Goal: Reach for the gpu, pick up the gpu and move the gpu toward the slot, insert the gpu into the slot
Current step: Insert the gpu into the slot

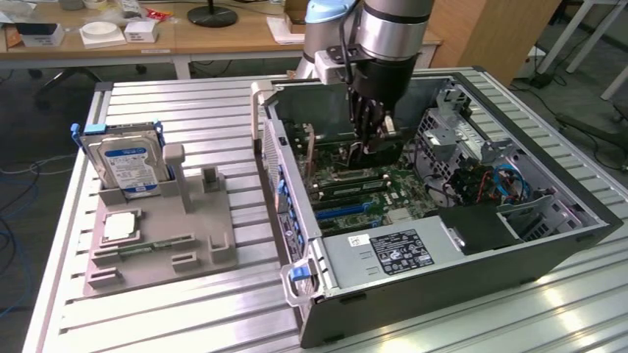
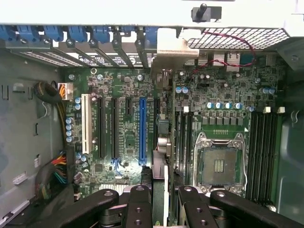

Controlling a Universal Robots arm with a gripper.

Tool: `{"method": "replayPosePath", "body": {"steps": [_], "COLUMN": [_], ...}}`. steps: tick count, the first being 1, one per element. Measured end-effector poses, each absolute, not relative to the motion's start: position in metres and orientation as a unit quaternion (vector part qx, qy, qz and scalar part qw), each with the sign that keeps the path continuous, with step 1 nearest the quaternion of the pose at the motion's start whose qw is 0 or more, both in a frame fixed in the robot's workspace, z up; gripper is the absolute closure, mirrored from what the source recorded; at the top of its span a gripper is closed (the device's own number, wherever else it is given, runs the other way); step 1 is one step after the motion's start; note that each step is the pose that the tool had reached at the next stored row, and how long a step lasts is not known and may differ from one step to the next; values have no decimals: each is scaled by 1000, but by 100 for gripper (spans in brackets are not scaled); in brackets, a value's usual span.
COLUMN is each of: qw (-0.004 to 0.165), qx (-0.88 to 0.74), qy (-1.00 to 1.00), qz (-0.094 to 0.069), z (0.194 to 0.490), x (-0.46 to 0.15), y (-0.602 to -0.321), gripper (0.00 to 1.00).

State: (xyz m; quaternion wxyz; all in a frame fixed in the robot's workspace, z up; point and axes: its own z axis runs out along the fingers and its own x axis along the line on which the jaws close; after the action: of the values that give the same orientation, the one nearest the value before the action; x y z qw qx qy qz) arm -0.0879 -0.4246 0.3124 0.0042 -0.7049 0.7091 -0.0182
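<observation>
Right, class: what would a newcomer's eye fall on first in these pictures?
The open computer case stands out most, with the robot's pincer down inside it, closed on a graphics card. At the exterior view's left, a blue-labelled hard drive stands upright in a grey tray.

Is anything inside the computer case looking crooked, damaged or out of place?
Nothing looks broken or spilled. The gpu sits edge-on in the gripper, about parallel to the motherboard slots. The processor socket stands empty.
</observation>
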Motion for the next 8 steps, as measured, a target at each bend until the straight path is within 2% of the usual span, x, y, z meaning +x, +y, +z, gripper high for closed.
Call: {"method": "replayPosePath", "body": {"steps": [8], "qw": [4], "qx": [-705], "qy": [709], "qz": [-18], "z": [309], "x": [-88], "y": [-429], "gripper": [74]}}
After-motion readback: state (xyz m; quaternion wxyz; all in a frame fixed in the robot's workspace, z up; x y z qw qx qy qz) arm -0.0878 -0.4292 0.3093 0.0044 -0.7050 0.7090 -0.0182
